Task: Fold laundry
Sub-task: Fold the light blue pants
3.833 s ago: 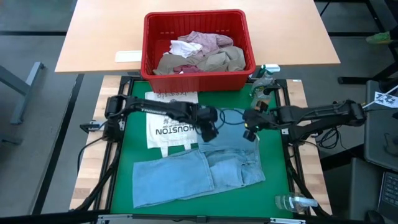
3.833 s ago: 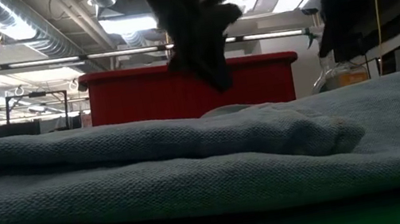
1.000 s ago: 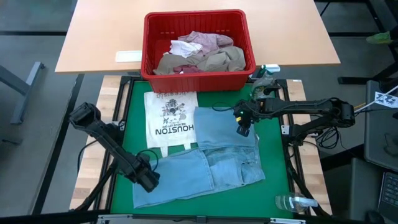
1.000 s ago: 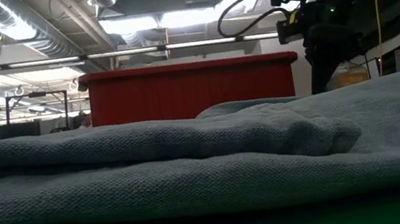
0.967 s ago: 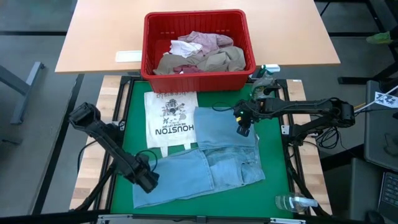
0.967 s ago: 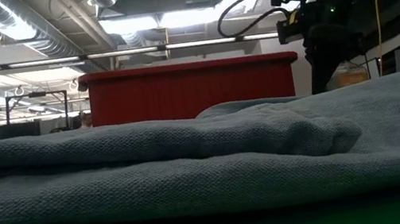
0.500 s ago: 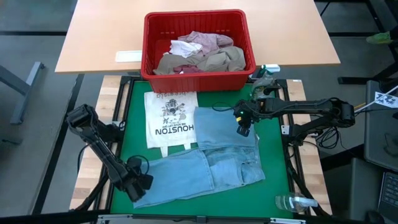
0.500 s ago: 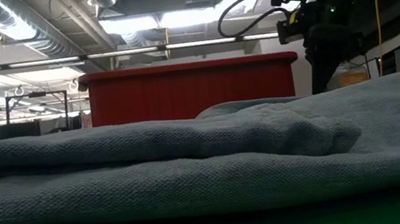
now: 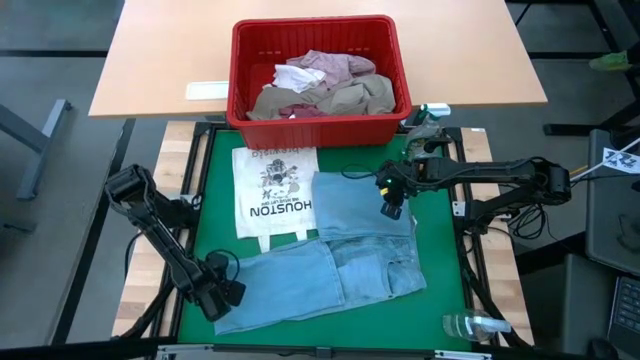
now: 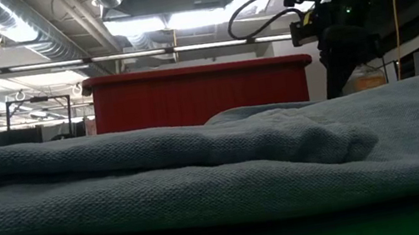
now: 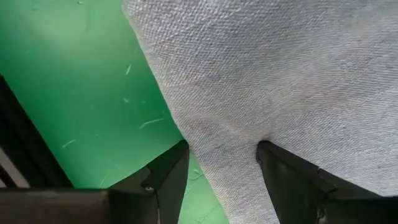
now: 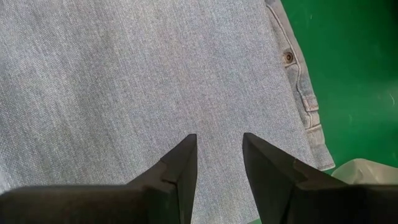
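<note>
Light blue denim jeans [image 9: 335, 270] lie folded on the green mat [image 9: 215, 200]; one leg runs toward the near left and the waist part [image 12: 292, 68] lies at the right. My left gripper [image 9: 222, 298] points down, open, at the leg's left end [image 11: 211, 130], where one finger [image 11: 168, 177] is over the mat and the other [image 11: 286, 180] over the denim. My right gripper [image 9: 391, 208] hangs open above the jeans' far right part [image 12: 155, 74], its tips reaching down to the cloth's top outline in the low view [image 10: 333, 72]. My left gripper comes from above with its open fingers either side of the denim leg's edge [image 11: 202, 146] near the hem end. I cannot tell whether the fingertips touch the cloth or the mat. The leg lies flat on the mat.
A white tote bag [image 9: 275, 190] printed HOUSTON lies on the mat's far left. Beyond the mat, a red basket [image 9: 240, 70] with several crumpled garments stands on the wooden table. A clear spray bottle [image 9: 472, 325] lies at the near right corner.
My left gripper has moved toward the table's near left corner and down, from over the jeans leg to its left end. The jeans have not moved.
</note>
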Available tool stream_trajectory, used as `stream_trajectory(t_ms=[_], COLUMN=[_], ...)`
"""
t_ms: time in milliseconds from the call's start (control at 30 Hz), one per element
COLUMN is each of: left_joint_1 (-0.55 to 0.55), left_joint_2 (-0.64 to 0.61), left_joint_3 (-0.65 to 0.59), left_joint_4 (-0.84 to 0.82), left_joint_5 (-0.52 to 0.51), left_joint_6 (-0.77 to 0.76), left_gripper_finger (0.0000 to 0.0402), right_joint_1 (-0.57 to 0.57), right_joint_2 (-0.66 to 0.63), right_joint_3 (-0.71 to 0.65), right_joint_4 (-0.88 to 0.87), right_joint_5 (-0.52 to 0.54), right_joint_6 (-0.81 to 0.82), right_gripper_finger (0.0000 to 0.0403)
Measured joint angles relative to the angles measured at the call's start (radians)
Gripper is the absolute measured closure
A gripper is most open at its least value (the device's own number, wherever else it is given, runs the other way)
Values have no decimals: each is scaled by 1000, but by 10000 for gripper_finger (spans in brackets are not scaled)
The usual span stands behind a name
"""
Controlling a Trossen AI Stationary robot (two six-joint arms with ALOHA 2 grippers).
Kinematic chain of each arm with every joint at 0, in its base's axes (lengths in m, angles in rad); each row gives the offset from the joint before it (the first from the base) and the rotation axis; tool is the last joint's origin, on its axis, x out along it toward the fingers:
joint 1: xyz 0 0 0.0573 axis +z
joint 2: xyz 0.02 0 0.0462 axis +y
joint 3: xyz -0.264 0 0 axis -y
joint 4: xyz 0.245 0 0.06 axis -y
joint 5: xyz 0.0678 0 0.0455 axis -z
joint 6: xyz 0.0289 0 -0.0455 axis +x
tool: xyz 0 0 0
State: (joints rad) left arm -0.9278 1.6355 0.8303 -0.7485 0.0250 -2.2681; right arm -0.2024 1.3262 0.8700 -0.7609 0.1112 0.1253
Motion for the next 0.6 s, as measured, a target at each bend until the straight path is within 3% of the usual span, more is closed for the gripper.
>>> stream_trajectory(t_ms=[133,400,600], left_joint_1=[1,3,5], left_joint_2=[1,12,12], left_joint_3=[1,72,187], left_joint_4=[12,-44,-188], left_joint_5=[-8,-22,-8], left_joint_6=[-5,-12,-26], left_gripper_finger=[251,382,384], right_joint_1=[0,0,0], right_joint_2=[0,0,-4], right_joint_3=[0,0,0], right_joint_4=[0,0,-4], right_joint_5=[0,0,0], right_joint_6=[0,-37,-38], right_gripper_finger=[274,274,274])
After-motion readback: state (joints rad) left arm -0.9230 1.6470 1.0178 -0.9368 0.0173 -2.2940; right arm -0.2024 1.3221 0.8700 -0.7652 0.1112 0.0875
